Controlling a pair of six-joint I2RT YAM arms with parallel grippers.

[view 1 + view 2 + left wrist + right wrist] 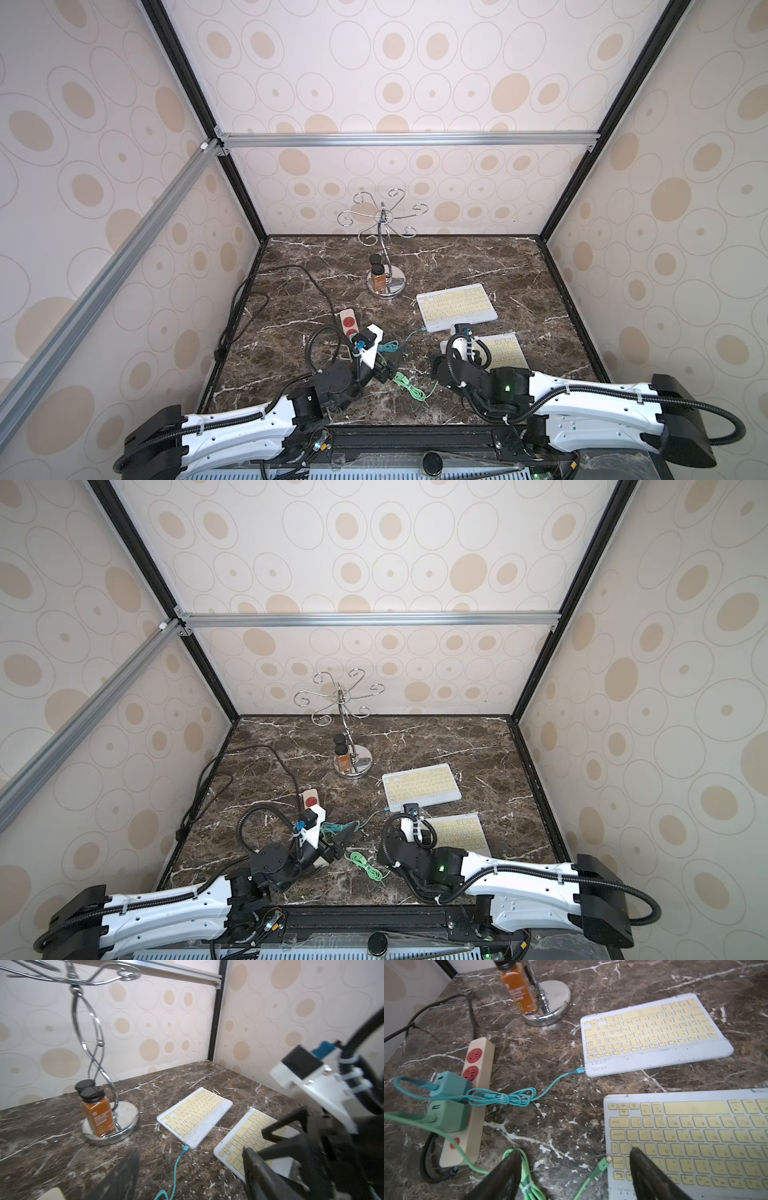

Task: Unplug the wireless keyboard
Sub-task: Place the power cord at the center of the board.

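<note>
Two white keyboards with yellow keys lie at the right of the marble table. The far keyboard [456,306] [654,1032] has a teal cable [558,1079] plugged into its left end. The near keyboard [505,351] [685,1136] has a green cable [409,384]. That cable's plug [603,1164] lies loose against the keyboard's left edge, its metal tip bare. My right gripper [575,1151] is open and raised well above the table, with this plug lying below on the table. My left gripper [392,361] [191,1151] is open above the table near the teal cable.
A beige power strip [348,320] [477,1093] at centre left holds a teal charger [450,1084] and a green charger [446,1115]. A chrome hook stand [384,286] with an orange spice bottle [97,1115] stands behind. A black power cord [245,299] runs along the left wall.
</note>
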